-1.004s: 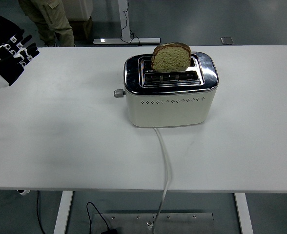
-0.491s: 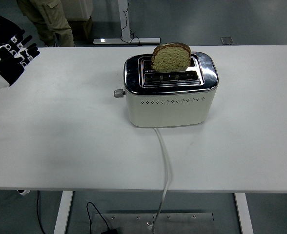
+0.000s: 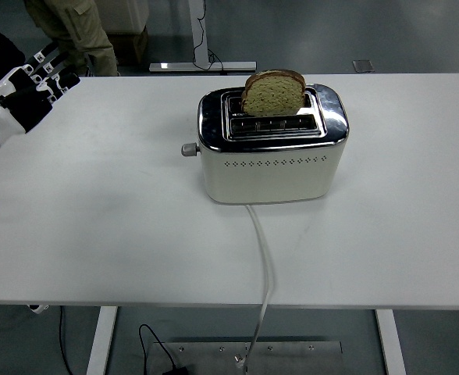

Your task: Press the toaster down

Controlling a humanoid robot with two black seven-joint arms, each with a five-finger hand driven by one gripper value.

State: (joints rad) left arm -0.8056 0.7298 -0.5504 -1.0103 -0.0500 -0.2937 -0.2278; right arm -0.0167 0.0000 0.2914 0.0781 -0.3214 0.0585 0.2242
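- The toaster sits at centre frame, its lever poking out on the left side and up, so nothing is pressed yet.
- Bread stands high in the rear slot.
- My left hand hovers upper left, fingers apart and empty, well apart from the lever.

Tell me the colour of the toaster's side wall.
Cream white toaster, with a dotted row; head view.

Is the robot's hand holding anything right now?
No, nothing. The left hand is open over the table's far left, well away from the toaster and its lever. The bread sits in the slot untouched.
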